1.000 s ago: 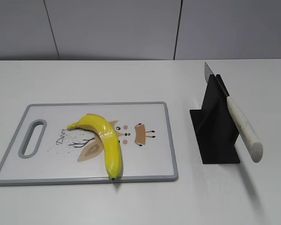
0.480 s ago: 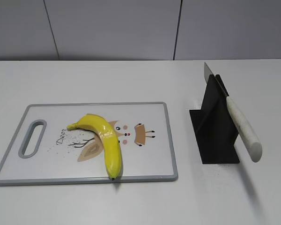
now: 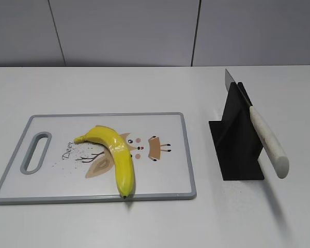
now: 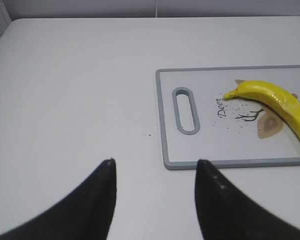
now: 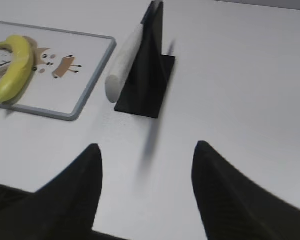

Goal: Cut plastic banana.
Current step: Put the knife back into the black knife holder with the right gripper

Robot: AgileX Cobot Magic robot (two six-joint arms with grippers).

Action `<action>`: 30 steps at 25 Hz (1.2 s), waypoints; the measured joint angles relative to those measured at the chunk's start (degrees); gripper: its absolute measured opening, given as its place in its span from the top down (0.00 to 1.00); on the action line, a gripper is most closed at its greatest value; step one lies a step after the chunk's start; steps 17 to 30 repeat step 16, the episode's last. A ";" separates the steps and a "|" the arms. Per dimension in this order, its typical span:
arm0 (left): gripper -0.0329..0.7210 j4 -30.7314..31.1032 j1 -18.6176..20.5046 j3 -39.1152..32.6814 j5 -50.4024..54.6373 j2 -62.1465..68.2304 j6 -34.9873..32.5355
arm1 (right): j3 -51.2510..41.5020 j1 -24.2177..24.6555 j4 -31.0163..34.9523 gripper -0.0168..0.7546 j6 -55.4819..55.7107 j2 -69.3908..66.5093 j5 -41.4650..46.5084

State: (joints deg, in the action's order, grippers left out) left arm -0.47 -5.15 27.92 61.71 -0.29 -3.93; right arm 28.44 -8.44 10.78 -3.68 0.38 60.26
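Observation:
The plastic banana (image 3: pixel 117 155) is curved, glossy yellow, with a dark tip. It lies on a white cutting board with a grey rim (image 3: pixel 190 160), left of centre. It also shows in the left wrist view (image 4: pixel 280 102) and the right wrist view (image 5: pixel 14 67). A knife with a white handle (image 3: pixel 268 142) rests slanted in a black stand (image 3: pixel 237 139), right of the board. My left gripper (image 4: pixel 155 162) is open and empty over bare table, near the board's handle end. My right gripper (image 5: pixel 146 146) is open and empty, in front of the stand. Neither gripper shows in the exterior view.
The board (image 4: pixel 165 120) has a slot handle (image 4: pixel 185 110) at its left end and a deer drawing under the banana. The white table (image 3: pixel 155 88) runs back to a grey panelled wall (image 3: pixel 124 31). The knife handle (image 5: pixel 122 65) juts toward the right gripper.

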 joint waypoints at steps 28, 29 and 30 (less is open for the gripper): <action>0.30 0.00 0.00 0.00 0.00 0.00 0.00 | 0.00 7.43 0.06 0.39 0.04 0.00 0.00; 0.30 0.00 0.00 0.00 0.00 0.00 0.00 | 0.00 7.43 0.06 0.39 0.04 0.00 0.00; 0.30 0.00 0.00 0.00 0.00 0.00 0.00 | 0.00 7.43 0.06 0.39 0.04 0.00 0.00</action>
